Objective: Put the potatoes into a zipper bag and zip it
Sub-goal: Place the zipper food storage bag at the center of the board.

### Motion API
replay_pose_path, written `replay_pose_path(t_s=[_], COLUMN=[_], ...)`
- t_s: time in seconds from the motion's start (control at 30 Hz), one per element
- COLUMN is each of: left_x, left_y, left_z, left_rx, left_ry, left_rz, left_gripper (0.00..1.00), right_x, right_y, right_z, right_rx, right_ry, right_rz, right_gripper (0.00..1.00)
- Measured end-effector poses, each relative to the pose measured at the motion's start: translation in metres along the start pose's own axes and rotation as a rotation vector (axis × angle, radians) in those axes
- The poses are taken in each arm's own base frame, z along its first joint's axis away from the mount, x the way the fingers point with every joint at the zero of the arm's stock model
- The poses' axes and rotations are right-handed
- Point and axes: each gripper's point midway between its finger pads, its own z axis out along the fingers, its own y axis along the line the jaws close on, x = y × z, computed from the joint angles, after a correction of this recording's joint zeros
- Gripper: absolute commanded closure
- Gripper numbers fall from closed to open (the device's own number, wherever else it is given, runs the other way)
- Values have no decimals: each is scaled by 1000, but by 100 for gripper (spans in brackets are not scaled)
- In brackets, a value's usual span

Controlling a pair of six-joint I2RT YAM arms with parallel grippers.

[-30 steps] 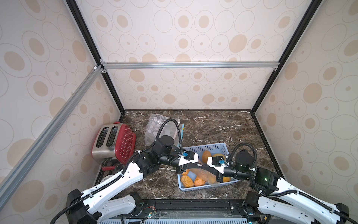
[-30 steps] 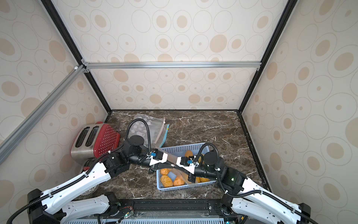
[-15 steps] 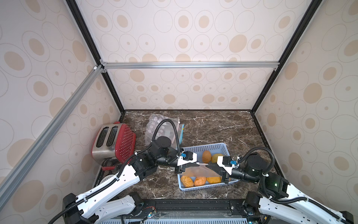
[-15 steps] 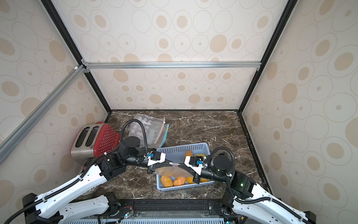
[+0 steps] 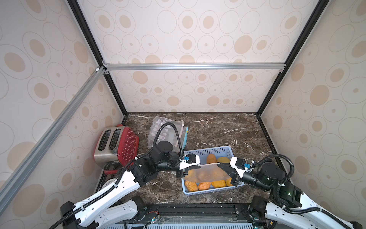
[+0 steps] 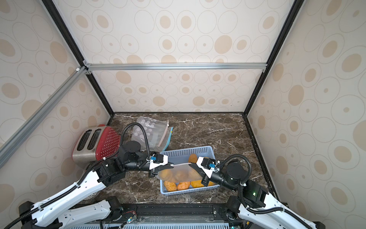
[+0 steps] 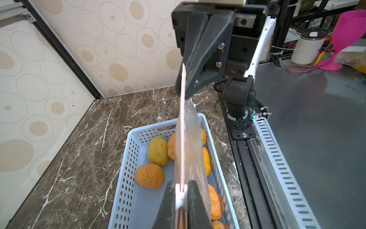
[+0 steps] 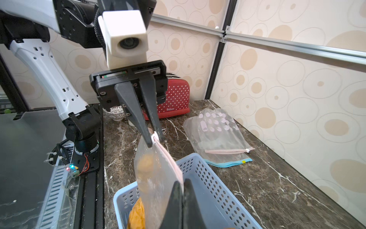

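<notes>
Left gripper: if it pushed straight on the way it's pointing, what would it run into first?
The left gripper is shut on one end of the zipper bag, pointing along its pink strip. It would crumple the bag first, then likely meet the right gripper, clamped on the other end.

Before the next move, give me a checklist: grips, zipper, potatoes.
1. Left gripper shut on one end of the zipper bag: ok.
2. Right gripper shut on the opposite end: ok.
3. Pink zipper strip taut between them: ok.
4. Strip sealed along its full length: cannot tell.
5. All potatoes bagged: not ok. Several lie loose in the blue basket, including the yellowish potato.
6. Bag bottom clear of the basket's contents: cannot tell.
</notes>
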Motion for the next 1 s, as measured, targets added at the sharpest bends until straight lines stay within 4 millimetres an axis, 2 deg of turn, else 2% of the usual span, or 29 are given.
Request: replay_pose_path(t_s=[0.17,0.5,1.0], left_x=[5,29,41], left_y=[6,14,20], left_z=[-9,-19,-41], left_rx=[-68,-170,-280], left_ry=[26,124,181], left_rz=[-4,-32,-34], left_gripper=[97,97,97], right_x=[1,11,12], right_y=[-8,-25,-44], right_z=[-4,-8,-18], right_rx=[46,149,265], right_ry=[3,59,83], right_rz=[3,-15,-36], right_gripper=[100,100,100])
